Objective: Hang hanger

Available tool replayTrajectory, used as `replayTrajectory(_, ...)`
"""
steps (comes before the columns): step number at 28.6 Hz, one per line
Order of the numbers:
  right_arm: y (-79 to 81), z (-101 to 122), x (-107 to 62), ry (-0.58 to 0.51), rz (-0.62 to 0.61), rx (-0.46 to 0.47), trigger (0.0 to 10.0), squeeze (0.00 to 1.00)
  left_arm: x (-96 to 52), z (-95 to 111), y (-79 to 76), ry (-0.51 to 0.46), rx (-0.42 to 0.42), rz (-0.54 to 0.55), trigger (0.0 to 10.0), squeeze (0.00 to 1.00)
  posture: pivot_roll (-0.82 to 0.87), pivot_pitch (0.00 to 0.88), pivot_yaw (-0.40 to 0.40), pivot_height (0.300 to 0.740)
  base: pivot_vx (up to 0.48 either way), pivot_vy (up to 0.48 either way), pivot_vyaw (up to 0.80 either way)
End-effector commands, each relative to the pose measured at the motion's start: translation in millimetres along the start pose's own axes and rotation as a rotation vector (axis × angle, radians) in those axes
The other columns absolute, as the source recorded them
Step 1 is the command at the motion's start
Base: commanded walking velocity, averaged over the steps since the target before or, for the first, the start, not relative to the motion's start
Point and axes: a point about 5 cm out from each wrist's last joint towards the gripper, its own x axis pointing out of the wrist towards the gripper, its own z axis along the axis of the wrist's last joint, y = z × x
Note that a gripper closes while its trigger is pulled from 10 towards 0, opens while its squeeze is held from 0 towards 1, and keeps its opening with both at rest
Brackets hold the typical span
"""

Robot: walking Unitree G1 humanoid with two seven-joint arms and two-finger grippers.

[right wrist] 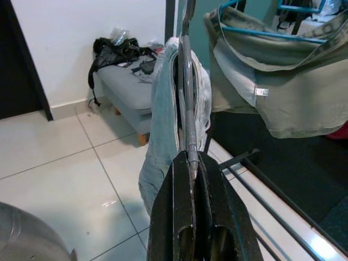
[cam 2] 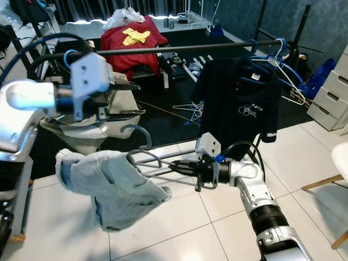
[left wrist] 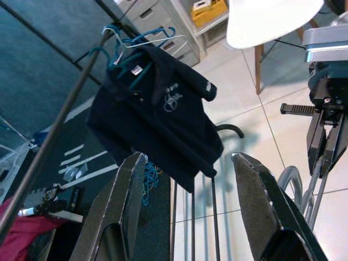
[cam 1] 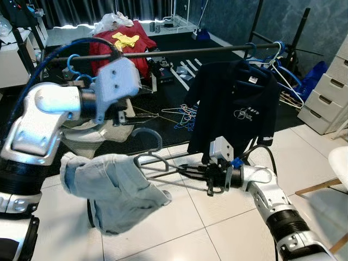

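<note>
A robot stands before a black clothes rail in a cluttered room. Its right gripper is clamped tight on the end of a grey hanger, held roughly level, well below the rail. Pale blue denim shorts are draped over the hanger and sag toward the white tiled floor. The hanger's curved hook rises just above the shorts.

The left gripper hovers near the hook, between hanger and rail — its two black fingers spread wide, holding nothing. The left wrist view looks between those fingers at a dark polo shirt hanging on the rail, with empty blue and white hangers beside it.

To do this step well, the hook likely needs turning upright and lifting above the rail, aimed at the bare stretch left of the shirt — with the grip kept firm so the shorts' weight does not twist the hanger.
</note>
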Motion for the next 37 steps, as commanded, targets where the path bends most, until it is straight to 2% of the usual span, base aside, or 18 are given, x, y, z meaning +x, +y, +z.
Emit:
replayTrajectory(1,-1.8,8.1,-3.5,-0.07,-0.04,-0.034,0.0,0.0,-15.8,-8.2,3.0,-0.051,-0.092,0.04,10.0,0.0,-0.15,0.043,-0.008,0.74,0.0,0.0,0.0)
replayTrajectory(3,-1.8,8.1,-3.5,-0.07,-0.04,-0.034,0.0,0.0,-15.8,-8.2,3.0,-0.051,-0.092,0.04,10.0,0.0,-0.15,0.043,-0.008,0.74,0.0,0.0,0.0)
replayTrajectory(5,-8.2,20.7,-13.2,-0.139,-0.122,-0.073,0.0,0.0,-60.0,-35.5,11.4,-0.097,-0.26,0.189,10.0,0.0,-0.14,0.052,-0.013,0.74,0.0,0.0,0.0)
replayTrajectory(6,-8.2,20.7,-13.2,-0.139,-0.122,-0.073,0.0,0.0,-60.0,-35.5,11.4,-0.097,-0.26,0.189,10.0,0.0,-0.14,0.052,-0.013,0.74,0.0,0.0,0.0)
replayTrajectory(7,-11.4,28.5,-17.7,-0.174,-0.155,-0.091,0.0,0.0,-73.8,-44.7,13.2,-0.088,-0.293,0.246,10.0,0.0,-0.14,0.052,-0.013,0.74,0.0,0.0,0.0)
replayTrajectory(9,-11.4,28.5,-17.7,-0.174,-0.155,-0.091,0.0,0.0,-73.8,-44.7,13.2,-0.088,-0.293,0.246,10.0,0.0,-0.14,0.052,-0.013,0.74,0.0,0.0,0.0)
replayTrajectory(11,-15.3,45.5,-26.7,-0.235,-0.194,-0.117,0.0,0.0,-109.1,-73.6,25.4,0.06,-0.338,0.506,10.0,0.0,-0.14,0.063,-0.008,0.74,0.0,0.0,0.0)
replayTrajectory(12,-15.3,45.5,-26.7,-0.235,-0.194,-0.117,0.0,0.0,-109.1,-73.6,25.4,0.06,-0.338,0.506,10.0,0.0,-0.14,0.063,-0.008,0.74,0.0,0.0,0.0)
replayTrajectory(13,-14.8,52.0,-29.5,-0.257,-0.193,-0.116,0.0,0.0,-118.3,-82.4,23.0,0.05,-0.409,0.568,10.0,0.0,-0.13,0.065,-0.009,0.74,0.0,0.0,0.0)
replayTrajectory(14,-14.8,52.0,-29.5,-0.257,-0.193,-0.116,0.0,0.0,-118.3,-82.4,23.0,0.05,-0.409,0.568,10.0,0.0,-0.13,0.065,-0.009,0.74,0.0,0.0,0.0)
replayTrajectory(15,-13.1,57.5,-30.6,-0.28,-0.181,-0.105,0.0,0.0,-119.9,-88.2,13.7,-0.01,-0.489,0.562,10.0,0.0,-0.14,0.068,-0.008,0.74,0.0,0.0,0.0)
replayTrajectory(17,-13.1,57.5,-30.6,-0.28,-0.181,-0.105,0.0,0.0,-119.9,-88.2,13.7,-0.01,-0.489,0.562,10.0,0.0,-0.14,0.068,-0.008,0.74,0.0,0.0,0.0)
replayTrajectory(18,-6.9,64.2,-30.2,-0.319,-0.125,-0.042,0.0,0.0,-113.1,-96.6,-5.9,-0.155,-0.607,0.571,10.0,0.0,-0.14,0.069,-0.01,0.74,0.0,0.0,0.0)
replayTrajectory(20,-6.9,64.2,-30.2,-0.319,-0.125,-0.042,0.0,0.0,-113.1,-96.6,-5.9,-0.155,-0.607,0.571,10.0,0.0,-0.14,0.069,-0.01,0.74,0.0,0.0,0.0)
replayTrajectory(22,1.7,70.4,-30.6,-0.365,-0.054,0.04,0.0,0.0,-116.8,-117.9,-11.2,-0.176,-0.651,0.792,10.0,0.0,-0.15,0.07,-0.009,0.74,0.0,0.0,0.0)
replayTrajectory(27,4.9,72.5,-31.4,-0.375,-0.033,0.055,0.0,0.0,-120.2,-126.8,-13.1,-0.185,-0.682,0.871,10.0,0.0,-0.16,0.07,-0.006,0.74,0.0,0.0,0.0)
replayTrajectory(29,7.8,74.0,-35.3,-0.371,-0.015,0.053,0.0,0.0,-126.8,-138.3,-20.5,-0.259,-0.76,0.95,10.0,0.0,-0.16,0.07,0.0,0.74,0.0,0.0,0.0)
replayTrajectory(37,9.7,77.2,-44.3,-0.361,-0.021,0.067,0.0,0.0,-139.0,-132.2,-31.3,-0.447,-0.85,0.874,10.0,0.0,-0.16,0.072,-0.001,0.74,0.0,0.0,0.0)
